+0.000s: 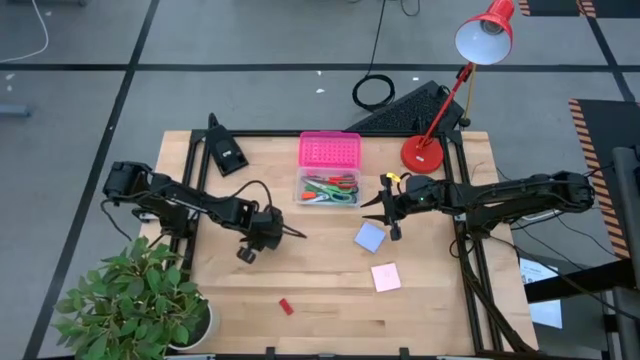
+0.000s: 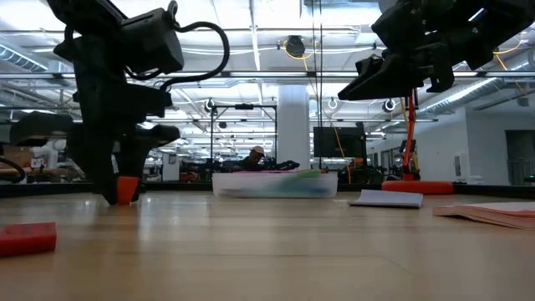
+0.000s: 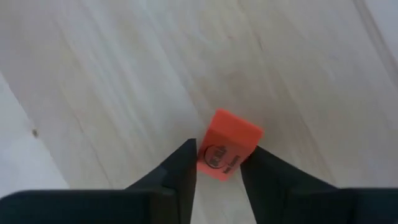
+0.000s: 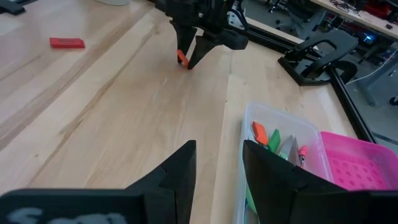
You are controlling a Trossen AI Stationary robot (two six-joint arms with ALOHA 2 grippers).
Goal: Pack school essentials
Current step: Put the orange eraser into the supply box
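1. The surface [image 1: 330, 300] is a wooden top. The clear box [image 1: 328, 189] lies near the middle of its far edge, with its pink lid [image 1: 329, 150] behind it, and scissors [image 1: 335, 183] and pens are already inside.
2. My left gripper [image 3: 217, 163] is down at the surface in the left half, a little nearer the far edge than the near one. Its fingers are closed on a small orange-red eraser [image 3: 226, 145]. In the low view the eraser sits at table level, so I judge the grasp made but the lift not yet begun.
3. My right gripper [image 4: 219, 155] hangs above the surface just to the right of the box, with its fingers apart and nothing between them.
4. Still unpacked: the blue notepad [image 1: 370, 237] right of centre, the pink notepad [image 1: 386, 276] nearer the near edge, and a red eraser [image 1: 286, 306] by the near edge, left of centre.
5. The step in hand is picking the small eraser. Next I should raise it straight up, carry it right and toward the far edge, stop over the open box and release low, clear of the right gripper.
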